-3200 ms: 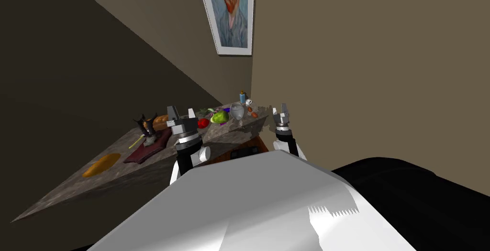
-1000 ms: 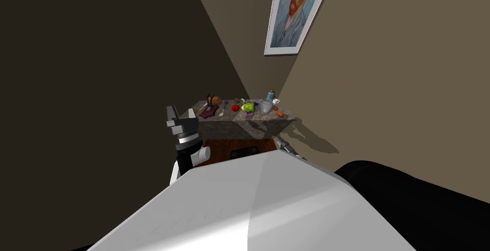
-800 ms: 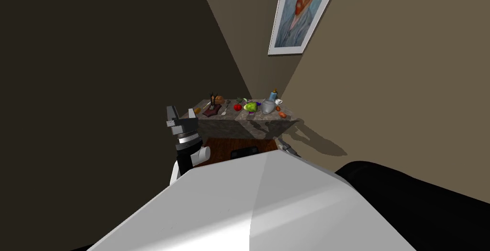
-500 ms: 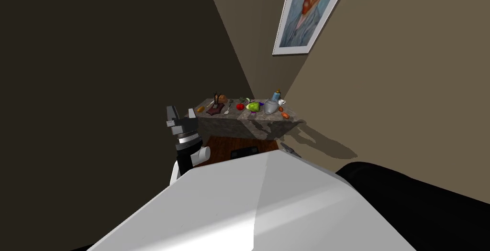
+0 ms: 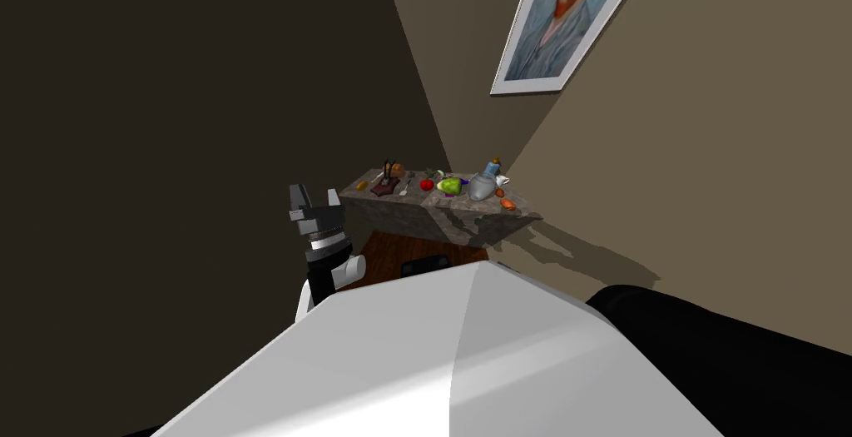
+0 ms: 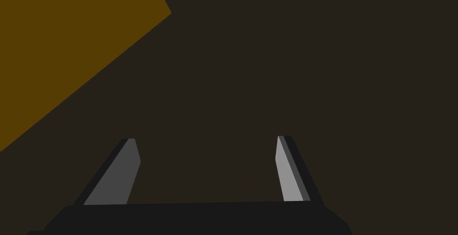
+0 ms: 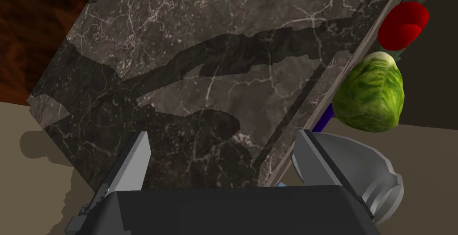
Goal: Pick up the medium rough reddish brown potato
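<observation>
Two small reddish brown lumps (image 5: pixel 500 193) (image 5: pixel 509 204) lie at the right end of a marble counter (image 5: pixel 391 212) some way ahead, in the room's corner; I cannot tell which of them is the potato. A rounder brown lump (image 5: pixel 398 171) sits near the counter's left end. My left gripper (image 5: pixel 314 198) is raised short of the counter, open (image 6: pixel 205 138) and empty, facing a dark wall. My right gripper (image 7: pixel 223 133) is open and empty, low, facing the counter's marble side (image 7: pixel 188 66).
On the counter are a green cabbage (image 5: pixel 450 185) (image 7: pixel 369 93), a red tomato (image 5: pixel 427 184) (image 7: pixel 402 25), a grey vessel (image 5: pixel 481 188) (image 7: pixel 358 169), a blue bottle (image 5: pixel 494 166) and a dark red cloth (image 5: pixel 384 186). A dark wall stands left, a framed portrait (image 5: pixel 574 24) hangs right. Wood floor (image 5: pixel 399 249) lies before the counter.
I have moved toward the right end of the counter, which now looks smaller and has slid right as my view turned. My right gripper has dropped behind my chest. The left gripper kept its place.
</observation>
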Robot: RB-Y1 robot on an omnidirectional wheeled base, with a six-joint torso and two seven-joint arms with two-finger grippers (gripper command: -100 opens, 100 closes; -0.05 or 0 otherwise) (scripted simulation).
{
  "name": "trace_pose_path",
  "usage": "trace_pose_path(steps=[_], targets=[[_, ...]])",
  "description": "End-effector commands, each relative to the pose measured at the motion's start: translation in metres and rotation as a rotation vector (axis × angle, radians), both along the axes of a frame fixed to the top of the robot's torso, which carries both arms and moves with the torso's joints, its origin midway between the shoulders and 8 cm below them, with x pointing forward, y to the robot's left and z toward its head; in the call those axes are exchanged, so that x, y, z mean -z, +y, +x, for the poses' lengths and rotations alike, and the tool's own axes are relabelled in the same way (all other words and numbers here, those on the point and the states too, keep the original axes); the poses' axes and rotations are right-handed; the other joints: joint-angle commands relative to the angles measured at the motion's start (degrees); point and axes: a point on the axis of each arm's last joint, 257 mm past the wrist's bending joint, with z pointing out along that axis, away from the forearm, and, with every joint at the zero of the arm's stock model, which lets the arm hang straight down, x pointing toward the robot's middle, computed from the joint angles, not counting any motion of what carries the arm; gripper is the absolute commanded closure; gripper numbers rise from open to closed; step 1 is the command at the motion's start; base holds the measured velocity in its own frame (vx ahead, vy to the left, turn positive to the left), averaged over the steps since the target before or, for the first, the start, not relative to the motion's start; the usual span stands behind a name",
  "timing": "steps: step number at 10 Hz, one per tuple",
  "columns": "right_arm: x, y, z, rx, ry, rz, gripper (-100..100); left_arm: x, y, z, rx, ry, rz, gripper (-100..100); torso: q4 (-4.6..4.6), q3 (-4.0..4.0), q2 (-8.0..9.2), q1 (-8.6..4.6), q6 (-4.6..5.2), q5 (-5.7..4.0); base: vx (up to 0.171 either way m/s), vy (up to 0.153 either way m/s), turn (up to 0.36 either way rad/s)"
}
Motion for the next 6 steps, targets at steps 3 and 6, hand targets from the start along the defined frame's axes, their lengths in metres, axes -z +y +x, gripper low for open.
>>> trace_pose_path(steps=[3, 6], targets=[[0.012, -0.03, -0.036, -0.033, 0.116, -0.051, -100, 0.0, 0.0, 0.0, 0.0, 0.0, 0.0, 0, -0.01, -0.03, -0.05, -0.08, -0.01, -0.02, -0.006, 0.027, 0.139], [0.019, -0.066, -0.079, -0.055, 0.251, -0.113, -100, 0.0, 0.0, 0.0, 0.0, 0.0, 0.0, 0, -0.01, -0.04, -0.08, -0.06, 0.03, -0.02, -0.002, 0.032, 0.162]])
